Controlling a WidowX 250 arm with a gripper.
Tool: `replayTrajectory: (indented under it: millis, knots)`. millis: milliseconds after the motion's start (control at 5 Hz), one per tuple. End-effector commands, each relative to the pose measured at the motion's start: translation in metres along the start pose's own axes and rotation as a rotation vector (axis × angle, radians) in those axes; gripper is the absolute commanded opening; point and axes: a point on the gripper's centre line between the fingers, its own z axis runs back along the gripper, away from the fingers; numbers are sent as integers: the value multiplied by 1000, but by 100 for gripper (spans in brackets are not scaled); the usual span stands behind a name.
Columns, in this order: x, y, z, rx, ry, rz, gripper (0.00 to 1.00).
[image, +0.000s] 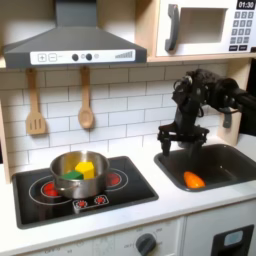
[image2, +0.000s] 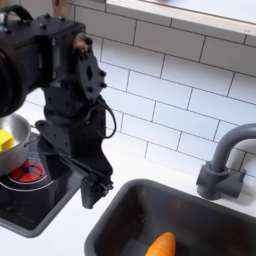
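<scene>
My black gripper (image: 182, 141) hangs open above the left part of the dark sink (image: 225, 158), with nothing between its fingers. An orange carrot (image: 193, 180) lies on the sink floor just below and slightly right of it in the first exterior view. In the second exterior view the gripper (image2: 92, 192) points down at the sink's left rim (image2: 112, 210), and the carrot (image2: 159, 245) lies lower right of it. On the stove, left of the arm, a silver pot (image: 79, 172) holds a yellow piece (image: 87, 168) and a green piece (image: 72, 175).
The black stove top (image: 130, 190) has red burner rings. A grey faucet (image2: 226, 160) stands behind the sink. A wooden spatula (image: 35, 105) and spoon (image: 86, 100) hang on the tiled wall. A range hood (image: 75, 45) and microwave (image: 205, 28) sit overhead.
</scene>
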Motion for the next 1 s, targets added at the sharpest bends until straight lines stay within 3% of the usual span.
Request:
replayTrajectory:
  millis: [0, 800]
  knots:
    - [9, -14, -5, -68, -10, -10, 100]
    - [25, -44, -14, -102, -25, -76, 100]
